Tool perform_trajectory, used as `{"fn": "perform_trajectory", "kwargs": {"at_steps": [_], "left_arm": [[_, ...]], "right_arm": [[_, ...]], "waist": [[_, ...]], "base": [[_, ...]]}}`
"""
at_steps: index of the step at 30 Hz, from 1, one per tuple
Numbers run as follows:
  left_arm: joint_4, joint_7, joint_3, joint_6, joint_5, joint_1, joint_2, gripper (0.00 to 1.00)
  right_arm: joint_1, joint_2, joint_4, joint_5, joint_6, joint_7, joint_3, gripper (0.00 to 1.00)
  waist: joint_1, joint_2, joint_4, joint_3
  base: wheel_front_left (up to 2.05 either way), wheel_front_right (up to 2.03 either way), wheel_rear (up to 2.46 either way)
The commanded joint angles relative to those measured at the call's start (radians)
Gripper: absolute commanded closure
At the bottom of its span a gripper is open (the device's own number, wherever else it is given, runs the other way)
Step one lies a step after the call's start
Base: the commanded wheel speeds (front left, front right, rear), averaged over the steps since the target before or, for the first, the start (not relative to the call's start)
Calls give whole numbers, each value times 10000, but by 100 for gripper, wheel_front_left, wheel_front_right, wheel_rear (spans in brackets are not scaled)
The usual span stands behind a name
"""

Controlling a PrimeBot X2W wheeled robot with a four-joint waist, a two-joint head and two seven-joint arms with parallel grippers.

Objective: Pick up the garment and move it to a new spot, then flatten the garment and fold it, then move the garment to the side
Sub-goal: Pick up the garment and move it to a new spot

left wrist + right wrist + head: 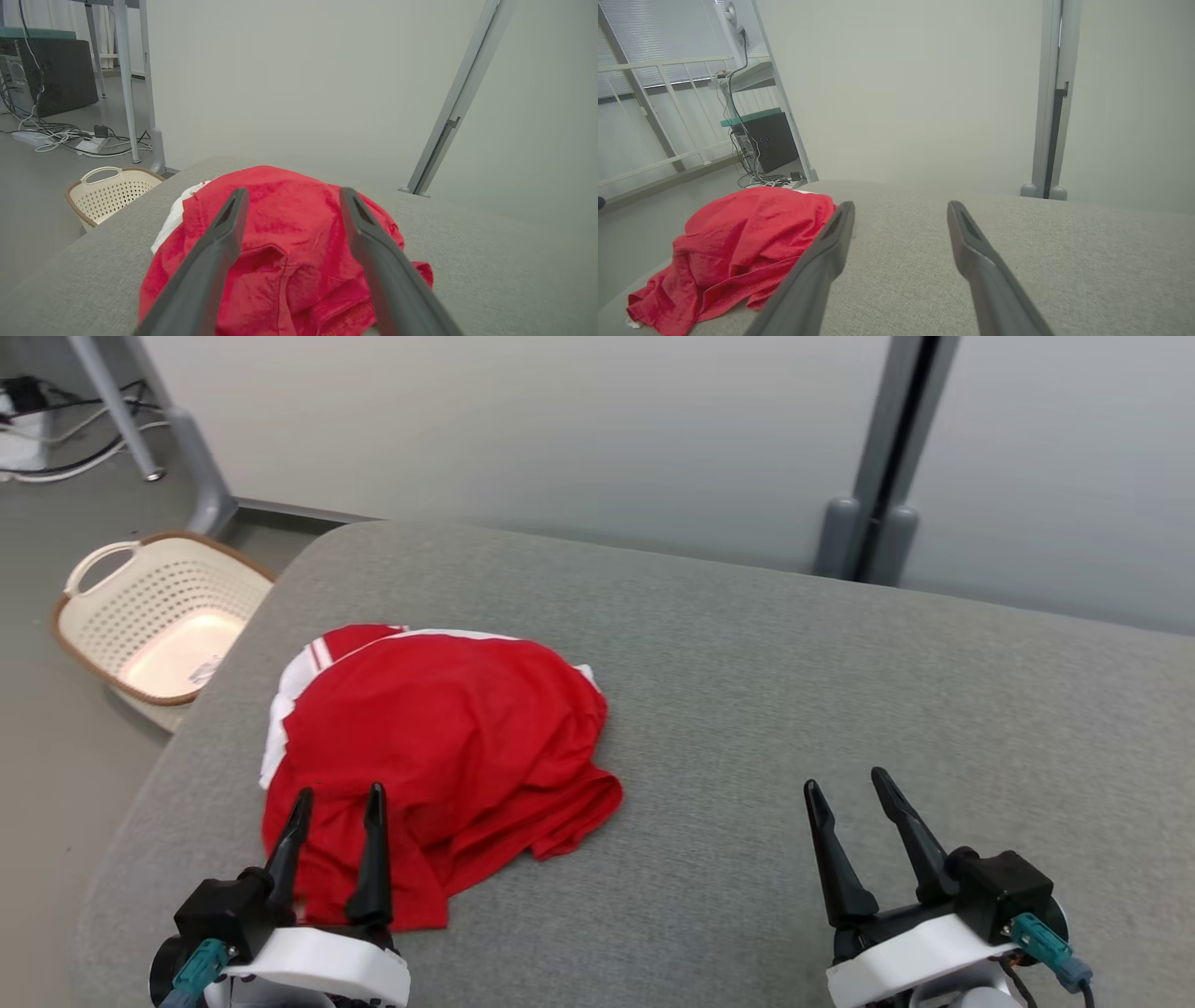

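garment point(439, 756) lies crumpled on grey cushion point(747, 663), left end effector point(341, 791) and right end effector point(844, 778) both wide open, empty.

Garment point(439, 747) on the left half of the cushion point(794, 691) — basket point(154, 602) on the floor point(37, 775) just left, perhaps touching.

Garment point(439, 728) partly behind left claw point(340, 791)

The left gripper point(340, 791) hangs at the near edge of the garment point(439, 728), fingers point(373, 849) spread and pointing over it, perhaps just clear of the cloth. The right gripper point(844, 779), fingers likewise spread, sits well to the garment's right.
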Motion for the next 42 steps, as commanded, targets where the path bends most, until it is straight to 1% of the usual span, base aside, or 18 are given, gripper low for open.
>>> {"fn": "perform_trajectory", "kwargs": {"at_steps": [1, 6, 12, 20, 24, 29, 31, 33, 36, 38, 40, 42], "left_arm": [[-45, -3, 52, -30, 74, 64, 33, 0], [-34, -3, 130, -78, 98, 138, 32, 0], [-48, -3, 205, -79, 151, 168, 33, 0], [-13, -3, 526, -135, 200, 241, 35, 0], [35, -3, 619, -283, 510, 161, 35, 0], [-4, -3, 878, -458, 606, -140, 66, 0], [199, -2, 1001, -439, 877, -263, 291, 0], [465, -3, 1021, -514, 1008, -583, 480, 0], [1046, 256, 924, -657, 1044, -1273, 970, 0], [1386, 816, 831, -799, 776, -1800, 1274, 0], [1686, 1557, 677, -889, 586, -2377, 1758, 0], [1897, 2351, 474, -959, 184, -2921, 2122, 0]], "right_arm": [[17, -19, 5, 72, 0, -61, 64, 0], [3, -22, 42, 174, 0, -60, 305, 0], [-24, -22, 91, 264, 0, -61, 424, 0], [-16, -23, 180, 325, 0, -61, 513, 0], [-113, -23, 214, 246, 0, -60, 538, 0], [-252, -26, 210, 23, 0, -60, 477, 0], [-341, -26, 201, -120, 0, -60, 337, 0], [-480, -23, 180, -259, 0, -60, 227, 0], [-638, -23, 178, -531, 0, -60, 43, 0], [-761, -28, 128, -704, 0, -60, -146, 0], [-904, -25, 53, -821, 0, -60, -337, 0], [-992, -23, -27, -884, 0, -61, -485, 0]], "waist": [[0, -1, 449, -46], [0, -1, 859, -34], [0, -1, 1009, -29], [0, -1, 862, -82], [0, -1, 686, 32], [0, -1, 465, 333], [0, -1, 323, 532], [0, -1, 154, 792], [0, -1, -75, 1229], [0, -1, -199, 1550], [0, -1, -331, 1859], [0, -1, -459, 2161]], "base": [[0, 0, 0], [0, 0, 0], [0, 0, 0], [0, 0, 0], [0, 0, 0], [0, 0, 0], [0, 0, 0], [0, 0, 0], [0, 0, 0], [0, 0, 0], [0, 0, 0], [0, 0, 0]]}}
